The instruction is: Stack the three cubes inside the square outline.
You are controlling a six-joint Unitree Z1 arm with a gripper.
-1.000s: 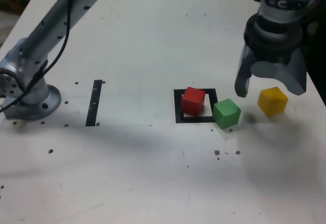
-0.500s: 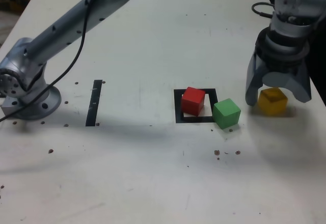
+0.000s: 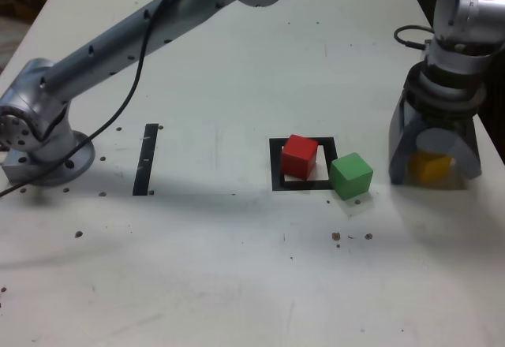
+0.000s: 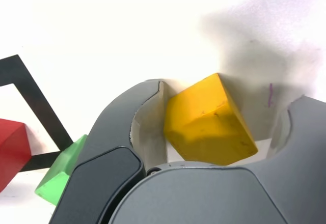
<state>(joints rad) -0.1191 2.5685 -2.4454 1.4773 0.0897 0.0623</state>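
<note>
On the table point(image 3: 237, 63) we see the gripper point(image 3: 432, 162) lowered around the yellow cube point(image 3: 431, 167), jaws either side, one touching; whether it grips we cannot tell. The outline point(image 3: 276, 166) holds the red cube point(image 3: 300, 156); the green cube point(image 3: 351, 175) sits on its corner, and the jaws half hide the yellow one.

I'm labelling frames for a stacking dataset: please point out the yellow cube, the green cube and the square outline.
yellow cube point(image 4: 206, 122), wrist view, on its near face between the end effector's jaws.
green cube point(image 3: 351, 175), exterior view, on its top face.
square outline point(image 3: 275, 166), exterior view, on the black band at that view's left.
</note>
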